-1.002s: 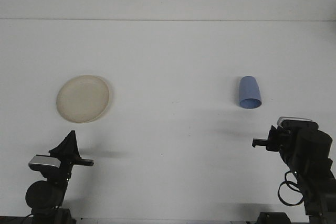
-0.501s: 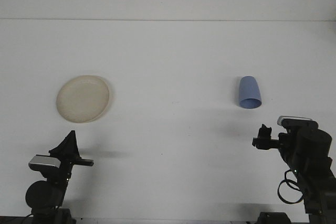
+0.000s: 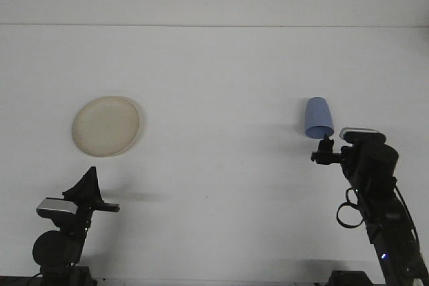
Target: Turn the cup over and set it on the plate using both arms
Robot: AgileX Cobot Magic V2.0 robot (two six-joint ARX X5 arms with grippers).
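Note:
A blue cup lies on its side at the right of the white table, its open mouth toward me. A cream plate rests flat at the left. My right gripper hovers just below the cup's mouth, close to its rim. My left gripper stays low at the near left, below the plate and well apart from it. Nothing is visibly held by either gripper.
The white table runs back to a pale wall. The black right arm and its cable loop fill the near right corner. The left arm base stands at the near left edge.
My right gripper has risen and moved forward and left, from the near right up to just under the cup's mouth. The left arm, cup and plate have not moved.

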